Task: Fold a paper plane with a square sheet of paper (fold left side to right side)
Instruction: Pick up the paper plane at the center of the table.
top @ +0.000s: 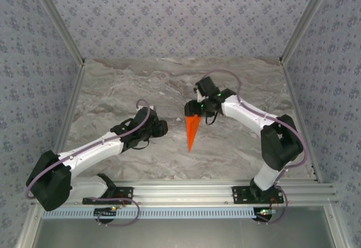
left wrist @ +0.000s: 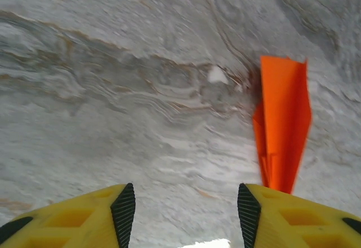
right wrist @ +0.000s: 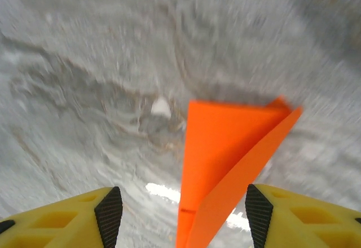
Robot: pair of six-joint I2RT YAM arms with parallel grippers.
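Risk: flap of paper plane (top: 192, 131) unfolds (nothing pins it); left pincer (left wrist: 186, 208) spread, right pincer (right wrist: 183, 211) spread astride it.

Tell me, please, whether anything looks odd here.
Nothing is spilled or damaged. The plane lies on the table, but one flap stands up instead of lying flat.

Top camera looks down from behind; both low wrist cameras share the paper plane (left wrist: 282, 118).
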